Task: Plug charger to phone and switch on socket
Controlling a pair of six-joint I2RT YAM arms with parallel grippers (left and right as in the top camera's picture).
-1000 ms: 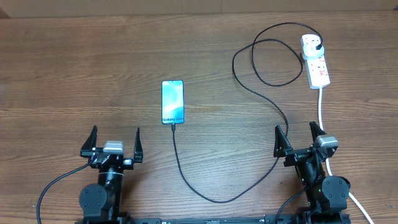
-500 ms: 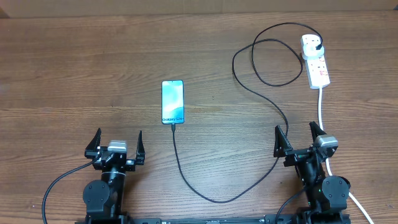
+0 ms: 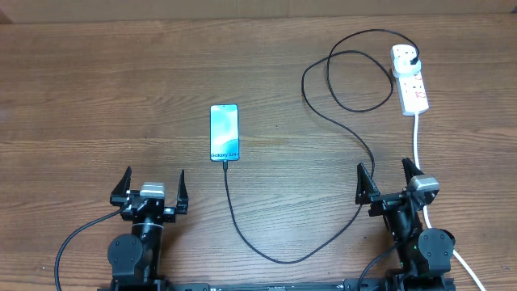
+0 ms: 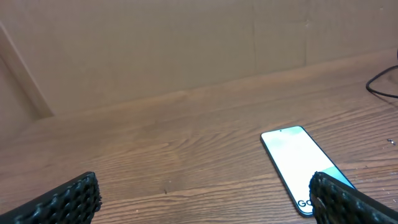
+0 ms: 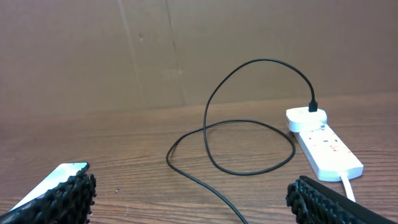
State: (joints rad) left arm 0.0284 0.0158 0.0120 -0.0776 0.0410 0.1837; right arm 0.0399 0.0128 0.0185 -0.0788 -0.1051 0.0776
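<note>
Left gripper (image 3: 153, 184) & right gripper (image 3: 384, 170) both sit wide open, holding nothing, at the near edge of the table (image 3: 97, 89), well apart from the task items.

Progress, judged from the overhead view:
- Phone (image 3: 224, 132) lies flat mid-table, screen lit. Charger (image 3: 226, 186) tip meets its near end, so it looks plugged in.
- Cable swings toward the near edge, then back up past the right gripper, loops, and ends at the plug (image 3: 414, 58), which is seated in the far end of the socket (image 3: 409, 79).
- Switch state: can't tell, too small. If it's off, that's the one step left, and prob. a job for the right arm since the socket is on its side. White cord (image 3: 418, 141) runs from the socket toward the right arm.

View diffs:
- Overhead alone shows the tip-to-phone junction & the full cable run.
- Left wrist view shows only part of the phone, w/ its near end cut off by the gripper, so no connector is visible.
- Right wrist view gives a low side look at the plug standing upright in the socket & the loop rising off the table, plus just a corner of the phone.
</note>
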